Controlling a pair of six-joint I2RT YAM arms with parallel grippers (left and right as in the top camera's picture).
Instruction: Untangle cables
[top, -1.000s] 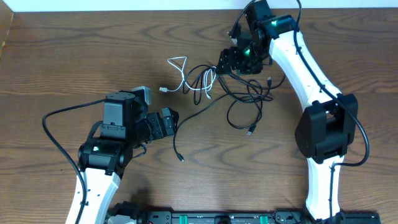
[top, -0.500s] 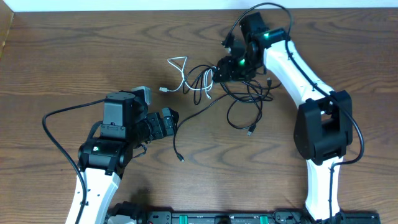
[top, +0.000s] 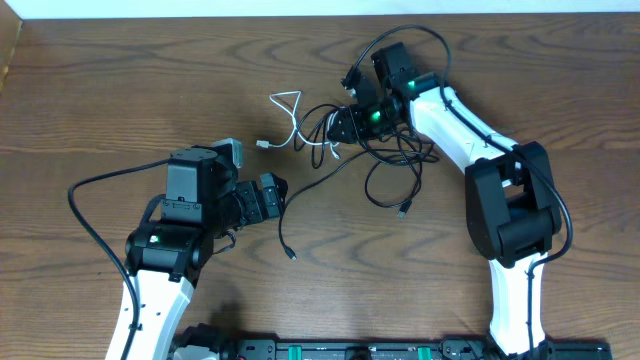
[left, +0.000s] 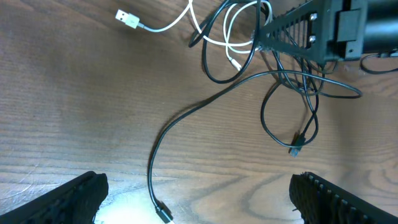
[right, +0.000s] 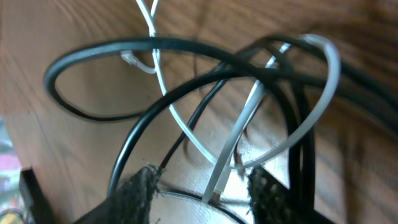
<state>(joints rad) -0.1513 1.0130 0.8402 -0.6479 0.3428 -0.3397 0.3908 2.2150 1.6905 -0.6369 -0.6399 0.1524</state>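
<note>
Where cables (right: 112, 43) tangle (black, white), the right gripper (right: 202, 183) straddles them

Open table (top: 110, 90) lies left of the cables (top: 365, 150), whose tangled loops crowd the right pincer (top: 338, 128)

Dark wooden table (top: 100, 80) carrying a tangle of cables (top: 318, 125).
The black ones lie looped over each other near the far middle. A white cable (top: 292, 118) crosses them on the left, its plug (top: 263, 144) flat on the wood, and one black strand (left: 152, 174) runs out toward the near edge.
</note>
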